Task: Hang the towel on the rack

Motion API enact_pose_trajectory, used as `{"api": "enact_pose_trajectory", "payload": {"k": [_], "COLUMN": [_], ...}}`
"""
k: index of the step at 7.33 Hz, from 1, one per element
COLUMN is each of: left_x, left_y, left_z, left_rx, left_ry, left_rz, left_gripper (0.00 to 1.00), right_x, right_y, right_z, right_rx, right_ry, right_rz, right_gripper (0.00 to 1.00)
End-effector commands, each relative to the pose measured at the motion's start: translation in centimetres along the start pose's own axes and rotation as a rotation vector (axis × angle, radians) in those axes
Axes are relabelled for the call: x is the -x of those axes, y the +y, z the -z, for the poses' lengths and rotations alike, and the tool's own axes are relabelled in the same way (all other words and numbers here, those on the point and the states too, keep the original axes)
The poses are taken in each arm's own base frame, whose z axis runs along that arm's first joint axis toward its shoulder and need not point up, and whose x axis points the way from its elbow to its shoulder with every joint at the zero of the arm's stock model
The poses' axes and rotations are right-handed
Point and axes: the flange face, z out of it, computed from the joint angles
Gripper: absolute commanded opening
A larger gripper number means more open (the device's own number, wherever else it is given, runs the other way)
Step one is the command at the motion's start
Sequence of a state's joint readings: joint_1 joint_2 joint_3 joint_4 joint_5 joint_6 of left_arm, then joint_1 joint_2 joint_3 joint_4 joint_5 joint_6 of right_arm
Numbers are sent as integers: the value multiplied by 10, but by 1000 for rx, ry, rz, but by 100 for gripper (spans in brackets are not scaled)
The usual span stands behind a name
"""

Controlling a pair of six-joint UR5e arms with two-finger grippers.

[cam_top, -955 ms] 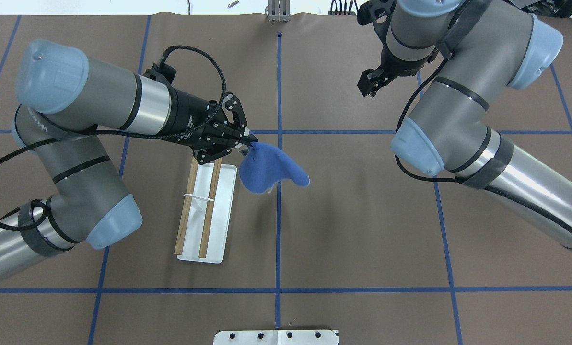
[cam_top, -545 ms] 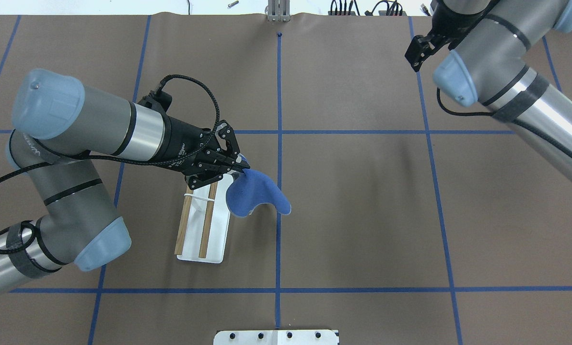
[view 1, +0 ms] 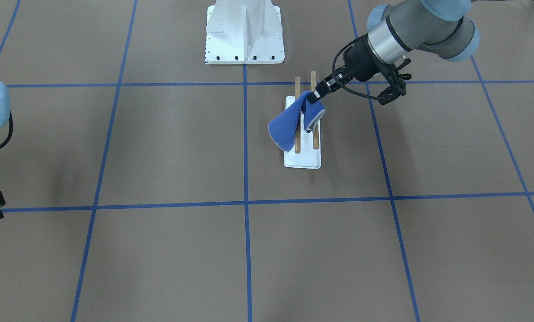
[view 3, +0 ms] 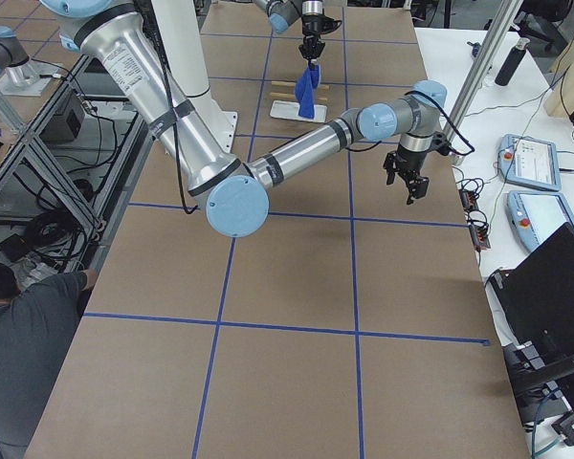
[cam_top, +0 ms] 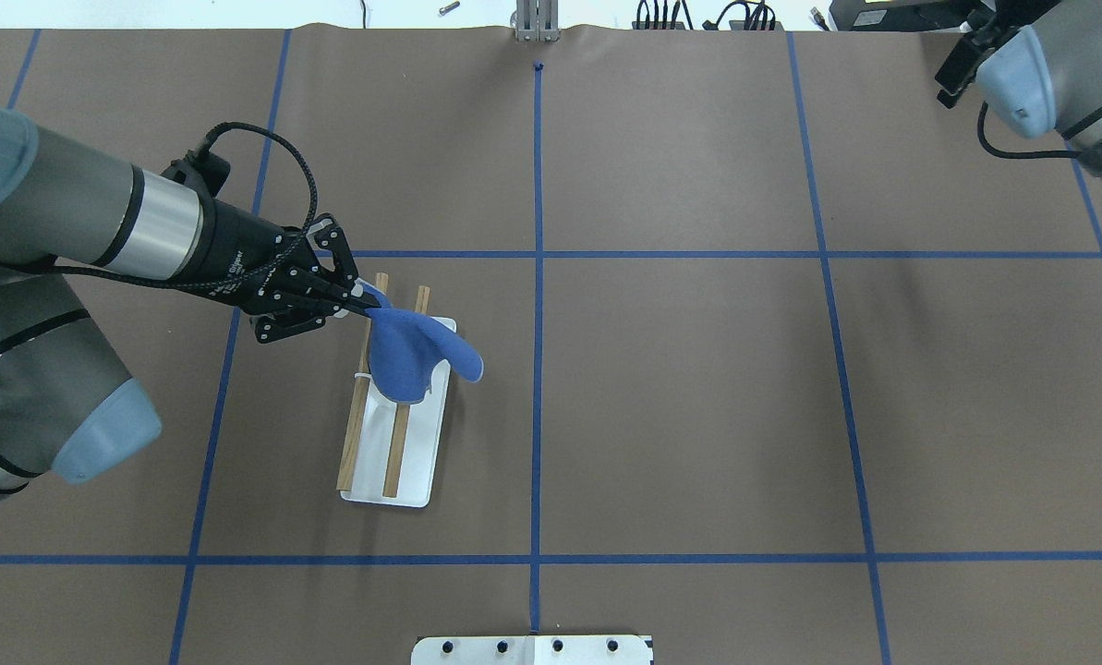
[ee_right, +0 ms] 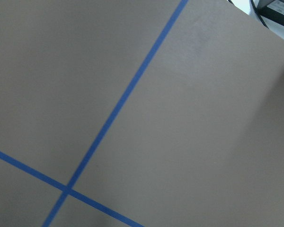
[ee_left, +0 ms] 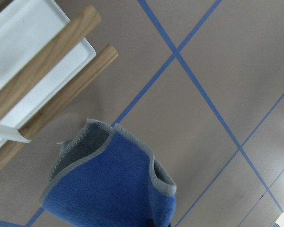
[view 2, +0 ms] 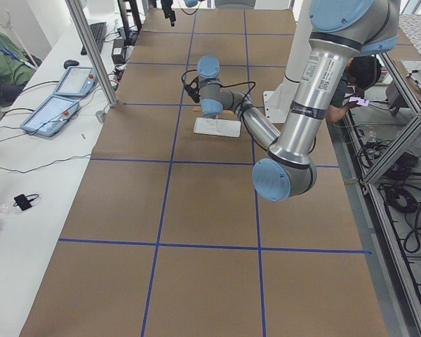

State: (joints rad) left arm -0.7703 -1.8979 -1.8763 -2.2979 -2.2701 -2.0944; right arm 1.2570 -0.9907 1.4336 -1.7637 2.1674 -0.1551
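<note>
The royal-blue towel (cam_top: 407, 356), pale grey along its stitched edge, hangs bunched and folded from one corner pinched by the left gripper (cam_top: 358, 300), over the rack's (cam_top: 421, 466) 12 o'clock end seen from overhead. The right gripper (view 3: 408, 186) is spread wide.

- The setting is reading as a robotics research lab.
- Two grey-and-silver jointed robot arms with pale blue caps (cam_top: 70, 203) are reaching over a brown sheet-covered table (cam_top: 698, 416), which is carrying a blue tape grid (cam_top: 537, 369).
- A white bolted metal pedestal (view 1: 244, 36) is standing at the robot's side of the table.
- Grey tablet-like control pendants with red buttons (view 2: 74, 81) are lying on a white side bench (view 2: 14, 182), with cables trailing.
- A silver aluminium-profile post (view 2: 93, 56) is rising at the bench.
- A person in a grey top (view 3: 29, 354) is showing at the table's edge.
</note>
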Motion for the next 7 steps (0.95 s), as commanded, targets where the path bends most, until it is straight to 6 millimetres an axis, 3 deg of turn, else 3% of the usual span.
{"api": "enact_pose_trajectory", "payload": {"k": [1,3,6,7], "left_x": [19,35,48,52], "left_y": [-14,-28,-67,-75], "left_z": [3,4,0,-7], "left_rx": [-17,-33,-85,-95], "left_ry": [-26,-51,-85,-100], "left_rz": [-3,-27,-55,-71], "left_gripper": [0,0,0,22], "right_x": [-43,-56,-91,-97], "right_y": [34,43,73,82], "right_z": [-4,-3,0,-3], "right_rx": [18,21,24,28], "right_ry": [8,10,16,9], "right_rz": [23,16,19,4], "right_gripper": [100,100,100,100]}}
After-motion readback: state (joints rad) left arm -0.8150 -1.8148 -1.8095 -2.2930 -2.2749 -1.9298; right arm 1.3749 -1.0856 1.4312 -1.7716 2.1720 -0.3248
